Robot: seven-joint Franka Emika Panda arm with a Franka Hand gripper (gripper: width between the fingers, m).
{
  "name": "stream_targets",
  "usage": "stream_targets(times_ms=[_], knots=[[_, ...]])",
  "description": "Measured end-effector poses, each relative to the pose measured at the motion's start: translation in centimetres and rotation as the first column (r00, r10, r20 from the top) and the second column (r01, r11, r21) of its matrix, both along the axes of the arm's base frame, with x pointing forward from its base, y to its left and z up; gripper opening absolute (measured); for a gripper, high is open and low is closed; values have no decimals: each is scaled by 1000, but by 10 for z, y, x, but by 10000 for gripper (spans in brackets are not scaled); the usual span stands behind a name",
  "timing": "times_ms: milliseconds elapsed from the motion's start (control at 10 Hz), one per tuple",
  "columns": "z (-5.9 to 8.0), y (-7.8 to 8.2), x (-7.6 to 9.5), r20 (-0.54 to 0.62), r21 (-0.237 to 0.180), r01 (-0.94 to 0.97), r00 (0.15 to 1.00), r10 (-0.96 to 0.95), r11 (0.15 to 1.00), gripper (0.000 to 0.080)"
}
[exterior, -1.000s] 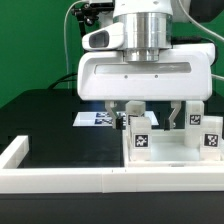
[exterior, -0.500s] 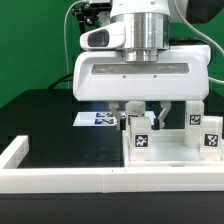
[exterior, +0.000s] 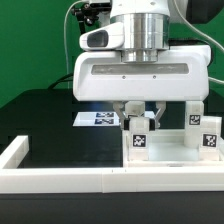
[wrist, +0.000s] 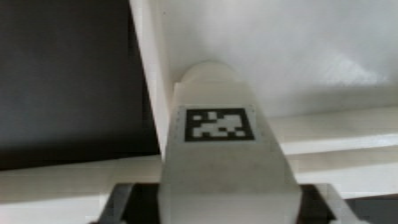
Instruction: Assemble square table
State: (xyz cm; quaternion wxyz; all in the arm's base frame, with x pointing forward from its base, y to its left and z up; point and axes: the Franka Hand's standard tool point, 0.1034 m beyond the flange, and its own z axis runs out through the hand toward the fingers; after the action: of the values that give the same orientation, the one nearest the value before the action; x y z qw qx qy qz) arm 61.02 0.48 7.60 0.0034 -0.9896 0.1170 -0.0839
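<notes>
The square table's white slab (exterior: 168,152) lies on the exterior view's right of the black surface. A white leg (exterior: 139,138) with a black-white tag stands at the slab's near left corner. My gripper (exterior: 140,120) hangs straight over it, its fingers (exterior: 126,112) pressed against the leg's two sides. In the wrist view the tagged leg (wrist: 221,130) fills the gap between the dark fingers (wrist: 128,200), with the slab (wrist: 302,70) behind it. My gripper (wrist: 222,205) is shut on the leg.
Two more tagged legs (exterior: 210,138) (exterior: 195,119) stand at the slab's right side. The marker board (exterior: 97,118) lies flat behind and to the left of the gripper. A long white rail (exterior: 60,181) borders the black surface along the front.
The fingers have come together from wide open onto the leg. The leg's tag sits slightly further left than before.
</notes>
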Motion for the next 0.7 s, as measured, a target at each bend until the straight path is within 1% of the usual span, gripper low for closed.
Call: stream_targets(times_ms=[200,300,400,500,700], knots=[[0,1,0,2,28,163,987,-163,986,291],[0,0,0,0,47,289,957,-289,956,291],[0,-1,0,-5,67,417,909,-418,906,291],[0,-1,0,-10,80,493,870,-493,867,291],[0,-2,-1,-41,129,707,704,-709,695,291]])
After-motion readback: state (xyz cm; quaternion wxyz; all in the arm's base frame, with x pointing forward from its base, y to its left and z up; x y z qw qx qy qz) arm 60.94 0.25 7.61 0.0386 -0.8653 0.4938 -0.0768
